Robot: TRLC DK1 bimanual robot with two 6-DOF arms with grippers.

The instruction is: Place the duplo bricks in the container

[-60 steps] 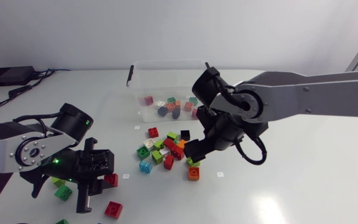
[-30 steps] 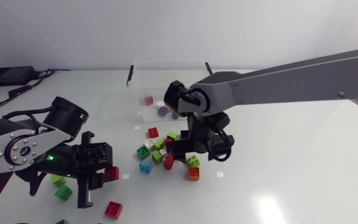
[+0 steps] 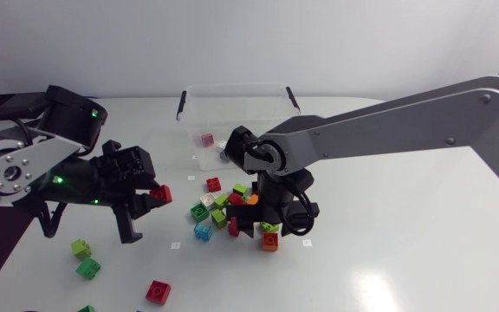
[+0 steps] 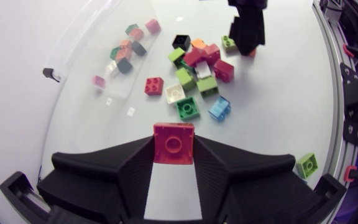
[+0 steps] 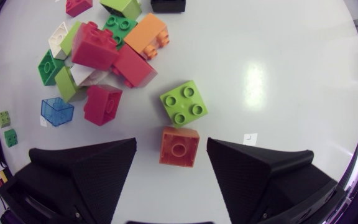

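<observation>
White table [image 3: 405,260]: clear container [image 3: 232,88] at rear, brick cluster [image 3: 200,211] centre, stray bricks [image 3: 157,291] left.

left gripper [image 4: 173,152] and right gripper [image 5: 169,158] both matte black. red brick [image 4: 173,142] between the left fingers. orange brick [image 5: 179,147] between the right ones, lime brick [image 5: 184,102] just ahead. pile [image 4: 194,57] mixes red, green, white, orange, black, plus one clear blue brick [image 5: 57,111]. container [image 3: 232,88] clear, clips [image 3: 180,106] black. table [image 3: 405,251] white.
</observation>
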